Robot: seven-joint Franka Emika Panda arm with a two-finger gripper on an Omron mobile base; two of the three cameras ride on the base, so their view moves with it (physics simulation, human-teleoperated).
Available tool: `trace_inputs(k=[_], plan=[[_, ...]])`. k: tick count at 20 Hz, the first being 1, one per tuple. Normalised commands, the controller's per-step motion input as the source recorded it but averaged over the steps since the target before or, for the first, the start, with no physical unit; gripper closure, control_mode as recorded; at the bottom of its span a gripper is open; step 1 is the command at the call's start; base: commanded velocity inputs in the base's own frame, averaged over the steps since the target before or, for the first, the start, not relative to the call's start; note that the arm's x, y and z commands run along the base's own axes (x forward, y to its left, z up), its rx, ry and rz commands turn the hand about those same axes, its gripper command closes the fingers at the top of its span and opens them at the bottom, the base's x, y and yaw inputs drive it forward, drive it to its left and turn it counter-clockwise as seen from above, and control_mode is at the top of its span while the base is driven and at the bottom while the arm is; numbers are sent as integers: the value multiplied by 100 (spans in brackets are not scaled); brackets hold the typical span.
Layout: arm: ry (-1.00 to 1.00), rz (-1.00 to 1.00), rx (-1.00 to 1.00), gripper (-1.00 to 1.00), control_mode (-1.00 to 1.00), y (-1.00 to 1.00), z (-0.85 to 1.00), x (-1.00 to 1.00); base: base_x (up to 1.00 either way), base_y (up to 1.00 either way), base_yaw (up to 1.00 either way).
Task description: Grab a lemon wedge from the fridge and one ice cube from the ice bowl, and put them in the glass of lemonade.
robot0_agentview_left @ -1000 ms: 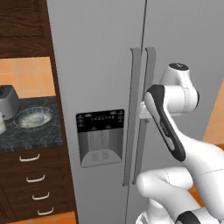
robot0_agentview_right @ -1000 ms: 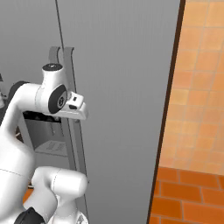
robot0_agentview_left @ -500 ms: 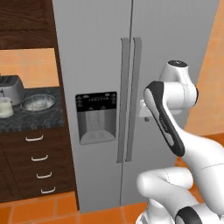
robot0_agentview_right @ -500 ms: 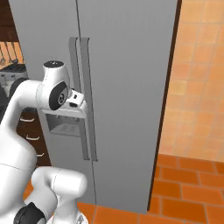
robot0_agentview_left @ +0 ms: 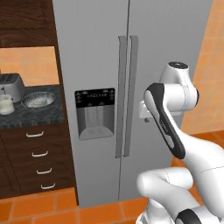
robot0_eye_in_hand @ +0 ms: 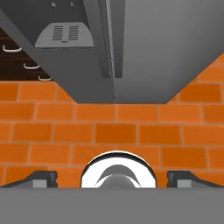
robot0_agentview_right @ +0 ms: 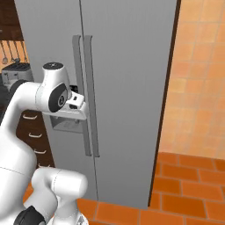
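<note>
Gripper (robot0_eye_in_hand: 112,177) spread wide, fridge (robot0_agentview_left: 131,26) closed

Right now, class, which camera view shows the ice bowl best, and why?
The left base view: the ice bowl sits in plain sight on the dark counter, between the glass of lemonade and the fridge. In the right base view the arm covers that stretch of counter. The hand view looks down the fridge doors to the brick floor.

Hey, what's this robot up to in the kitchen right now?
The white arm is parked in front of the fridge, whose doors are both shut. Its gripper points down at the orange brick floor, fingers spread and empty. The ice bowl and the glass of lemonade sit on the dark counter beside the toaster. Nothing has been picked up yet.
</note>
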Motion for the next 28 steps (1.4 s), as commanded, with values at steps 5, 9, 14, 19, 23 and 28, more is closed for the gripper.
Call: trace_inputs(k=[5, 9, 14, 19, 23, 28], plan=[[0, 0, 0, -100, 100, 0, 0, 0, -35, 0, 0], [0, 0, 0, -100, 100, 0, 0, 0, -33, 11, 0], [0, 0, 0, -100, 100, 0, 0, 0, -32, 0, 0], [-33, 2, 0, -100, -100, 0, 37, -37, -6, 0, 0], [-55, 1, -2, -100, -100, 0, 79, -49, 0, 0, 0], [-26, 0, -4, -100, -100, 0, 62, 19, 0, 0, 0]])
